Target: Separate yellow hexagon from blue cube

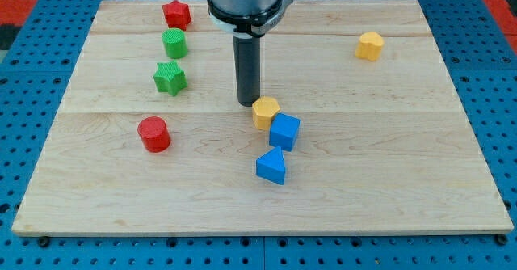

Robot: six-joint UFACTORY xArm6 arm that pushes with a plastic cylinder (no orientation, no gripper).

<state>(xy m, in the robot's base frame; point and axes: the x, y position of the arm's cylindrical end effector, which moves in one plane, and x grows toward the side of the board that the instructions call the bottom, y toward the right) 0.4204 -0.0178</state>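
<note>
The yellow hexagon [266, 111] lies near the board's middle, touching the blue cube [284, 132] at its lower right. My tip [248, 103] stands just to the upper left of the yellow hexagon, very close to it or touching it. A blue triangular block [272, 166] lies just below the blue cube.
A red star [176, 14], a green cylinder [174, 43] and a green star [170, 77] stand in a column at the upper left. A red cylinder [153, 134] lies at the left. Another yellow block [369, 45] sits at the upper right. The wooden board [388, 181] rests on a blue pegboard.
</note>
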